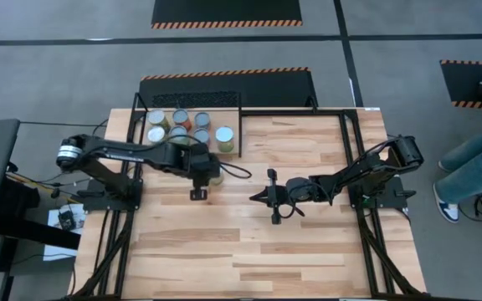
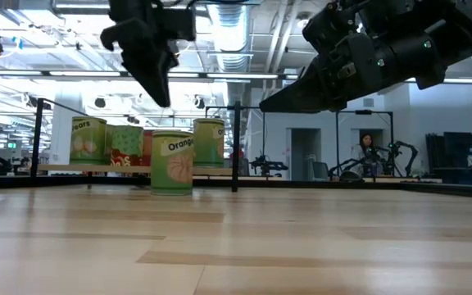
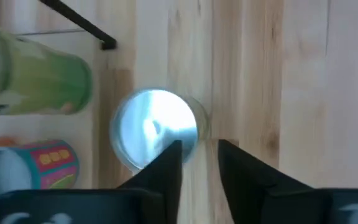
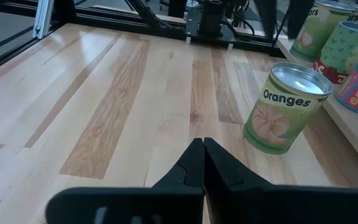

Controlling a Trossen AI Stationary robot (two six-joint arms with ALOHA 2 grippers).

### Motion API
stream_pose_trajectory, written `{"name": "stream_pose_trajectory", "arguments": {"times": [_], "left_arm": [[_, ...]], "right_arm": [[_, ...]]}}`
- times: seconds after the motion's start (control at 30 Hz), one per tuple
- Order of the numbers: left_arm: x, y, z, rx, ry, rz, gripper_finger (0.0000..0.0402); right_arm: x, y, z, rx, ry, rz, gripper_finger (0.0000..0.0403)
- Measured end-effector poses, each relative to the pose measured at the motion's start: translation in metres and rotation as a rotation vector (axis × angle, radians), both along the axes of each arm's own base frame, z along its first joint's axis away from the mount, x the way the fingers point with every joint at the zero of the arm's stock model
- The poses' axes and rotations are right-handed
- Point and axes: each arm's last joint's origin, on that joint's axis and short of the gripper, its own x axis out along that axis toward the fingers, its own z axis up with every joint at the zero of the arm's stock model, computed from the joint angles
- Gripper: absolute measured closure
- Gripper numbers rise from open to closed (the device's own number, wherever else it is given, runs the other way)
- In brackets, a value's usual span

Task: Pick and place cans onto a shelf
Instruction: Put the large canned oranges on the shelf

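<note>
- My left pincer point(image 3: 197, 163) hangs over the one can that stands off the shelf, an orange-labelled can point(image 3: 156, 127) with a pale green side. The two dark fingers point(image 3: 166, 171) are slightly parted and grip nothing; in the left wrist view their tips sit at the rim of the can's shiny top.
- From the level camera I see the left pincer point(image 2: 156, 78) lifted clear above that can point(image 2: 173, 164), with open air between them.
- From above, the can point(image 1: 213, 170) peeks out just beside the left arm's wrist, on the bare tabletop point(image 1: 308, 242) right in front of the shelf's near edge.
- The shelf point(image 1: 233, 125), a light board with thin black rails, lies at the far left part of the tabletop. I count seven cans point(image 1: 189, 130) spread across it, silver tops up.
- In the right wrist view the orange-labelled can point(image 4: 288, 116) stands upright on the tabletop, with shelf cans point(image 4: 347, 53) just behind it on the raised board.
- My right pincer point(image 4: 199, 163) waits near the middle of the tabletop, fingers pressed together and empty, well apart from the can.
- A person's legs point(image 1: 475, 163) show at the right edge of the overhead view.
</note>
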Motion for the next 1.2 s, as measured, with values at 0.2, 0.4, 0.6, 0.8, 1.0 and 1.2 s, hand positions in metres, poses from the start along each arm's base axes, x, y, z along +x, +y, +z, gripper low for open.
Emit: {"name": "stream_pose_trajectory", "arguments": {"times": [0.2, 0.4, 0.6, 0.8, 1.0, 1.2], "left_arm": [[0.013, 0.000, -0.021, 0.024, 0.071, -0.055, 0.0279], [0.023, 0.002, -0.040, 0.071, 0.143, -0.046, 0.0276], [0.025, 0.002, -0.042, 0.088, 0.144, -0.047, 0.0285], [0.025, 0.002, -0.042, 0.099, 0.151, -0.074, 0.0379], [0.025, 0.002, -0.027, 0.084, 0.143, -0.088, 0.0400], [0.022, 0.008, 0.039, 0.057, 0.015, 0.012, 0.0401]], "right_arm": [[0.000, 0.000, -0.001, -0.002, 0.007, 0.000, 0.0388], [0.000, 0.000, -0.001, -0.002, 0.011, 0.000, 0.0388], [0.000, 0.000, -0.001, -0.002, 0.010, 0.000, 0.0388], [0.000, 0.000, -0.001, -0.002, 0.010, 0.000, 0.0387], [0.000, 0.000, -0.001, -0.002, 0.010, 0.000, 0.0389], [0.000, 0.000, -0.001, -0.002, 0.010, 0.000, 0.0387]]}}
